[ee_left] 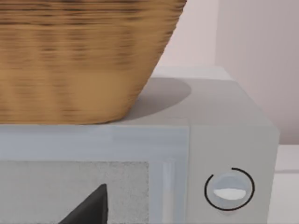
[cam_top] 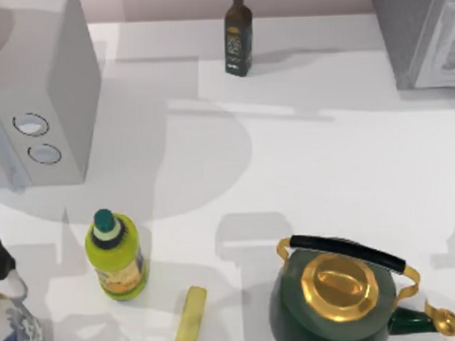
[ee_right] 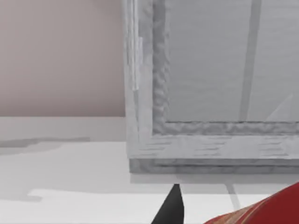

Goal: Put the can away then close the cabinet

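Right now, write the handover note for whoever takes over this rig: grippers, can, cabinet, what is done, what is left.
Left gripper: idle, facing the microwave; its grip cannot be read.
Right gripper: in front of the cabinet, with the can close beside it. The can is probably held, but that is not confirmable.
Done: the can is up at the cabinet.
Left: set the can inside, then close the cabinet.
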`<state>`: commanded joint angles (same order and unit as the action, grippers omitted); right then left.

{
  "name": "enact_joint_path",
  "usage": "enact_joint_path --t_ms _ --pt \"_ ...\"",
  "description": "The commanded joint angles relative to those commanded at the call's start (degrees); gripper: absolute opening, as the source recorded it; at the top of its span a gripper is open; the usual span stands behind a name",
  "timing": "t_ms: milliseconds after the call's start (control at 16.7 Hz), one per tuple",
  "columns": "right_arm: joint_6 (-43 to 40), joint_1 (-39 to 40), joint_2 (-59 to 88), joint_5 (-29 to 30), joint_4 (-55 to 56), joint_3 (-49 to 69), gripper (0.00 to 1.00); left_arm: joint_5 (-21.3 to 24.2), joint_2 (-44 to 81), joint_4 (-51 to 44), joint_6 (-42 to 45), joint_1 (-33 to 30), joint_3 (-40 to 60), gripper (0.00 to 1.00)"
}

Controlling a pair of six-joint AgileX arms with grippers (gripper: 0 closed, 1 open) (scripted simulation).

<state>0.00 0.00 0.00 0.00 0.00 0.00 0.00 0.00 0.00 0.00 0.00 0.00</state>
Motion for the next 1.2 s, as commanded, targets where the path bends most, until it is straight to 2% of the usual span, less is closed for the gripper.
enact_joint_path --t_ms 300,540,720,1200 --pt "0.1 0.4 2.1 0.4 -0.7 1.9 0.0 0.0 0.0 0.0 0.0 0.0 0.0 1.0" --pt "0.0 1.5 11.8 2.1 -3.6 12.8 0.0 0.0 0.0 0.0 0.0 0.0 0.0 1.0" --pt "0.0 2.9 22.8 3.9 -7.0 27.0 0.0 0.0 0.0 0.0 0.0 0.0 0.0 1.0" --pt "0.6 7.5 55.1 8.5 -17.3 73.9 0.0 0.0 0.0 0.0 0.0 0.0 0.0 1.0"
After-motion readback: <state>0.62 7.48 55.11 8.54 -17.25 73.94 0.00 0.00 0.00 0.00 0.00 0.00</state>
